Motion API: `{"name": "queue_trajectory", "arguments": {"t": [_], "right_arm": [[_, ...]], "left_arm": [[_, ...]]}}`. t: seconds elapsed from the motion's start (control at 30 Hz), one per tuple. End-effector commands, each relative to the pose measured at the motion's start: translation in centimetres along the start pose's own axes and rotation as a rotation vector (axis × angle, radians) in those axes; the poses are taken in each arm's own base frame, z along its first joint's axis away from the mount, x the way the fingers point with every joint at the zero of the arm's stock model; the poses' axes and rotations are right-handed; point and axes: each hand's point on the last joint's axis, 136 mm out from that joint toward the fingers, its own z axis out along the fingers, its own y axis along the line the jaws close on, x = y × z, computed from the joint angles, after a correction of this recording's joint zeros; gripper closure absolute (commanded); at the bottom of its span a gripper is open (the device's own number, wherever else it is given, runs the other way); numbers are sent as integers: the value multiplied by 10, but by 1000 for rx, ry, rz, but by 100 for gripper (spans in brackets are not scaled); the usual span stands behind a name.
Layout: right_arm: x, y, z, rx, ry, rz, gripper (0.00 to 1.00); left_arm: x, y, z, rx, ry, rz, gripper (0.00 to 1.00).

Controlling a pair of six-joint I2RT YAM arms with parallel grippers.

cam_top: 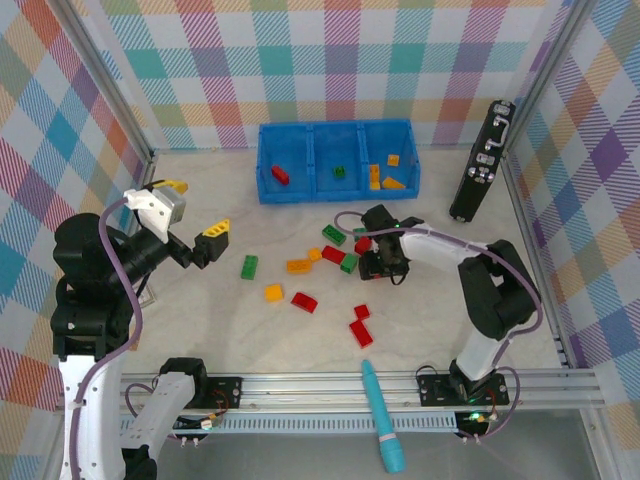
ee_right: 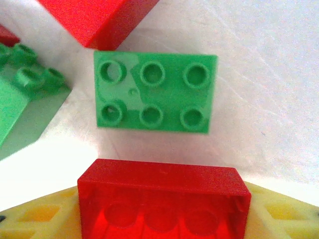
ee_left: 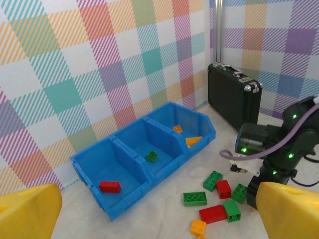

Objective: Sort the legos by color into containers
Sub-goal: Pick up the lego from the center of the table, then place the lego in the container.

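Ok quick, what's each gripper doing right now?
Left gripper: open, nothing between its fingers.
Right gripper: shut on a red brick.

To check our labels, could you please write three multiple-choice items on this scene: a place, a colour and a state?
1. Seen from above, which compartment of the blue bin holds a red lego? A left B middle C right
2. What colour is the six-stud lego in the right wrist view? A yellow B green C red
3. The left gripper is: A shut on a lego B shut on a pen C open, empty
1 A: it lies in the leftmost section. 2 B: its studs are green. 3 C: its yellow fingers stand apart, nothing between.
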Motion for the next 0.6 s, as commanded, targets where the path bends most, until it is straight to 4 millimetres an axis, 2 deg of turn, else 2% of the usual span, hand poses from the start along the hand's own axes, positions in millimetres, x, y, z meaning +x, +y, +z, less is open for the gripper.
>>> {"name": "queue_trajectory", "arguments": {"t": [0.0,0.13,0.3,0.43,0.57], "right_arm": [[-22,2,-43,-25,-73,-8,38],[-65,22,-74,-102,-153,-57,38],[-144,55,-103,-182,-290,-144,38],[-209,82,-108,-235,-438,-205,40],[-265,109,-109,-304,-610,-261,40]], "left_arm": [[-3,-2,-3,9,-16,18,0],[-4,0,-3,-5,-17,15,0],[-6,-2,-7,-10,-25,28,0],[-5,0,-6,-17,-29,29,0],[-3,1,-3,-13,-22,24,0]]}}
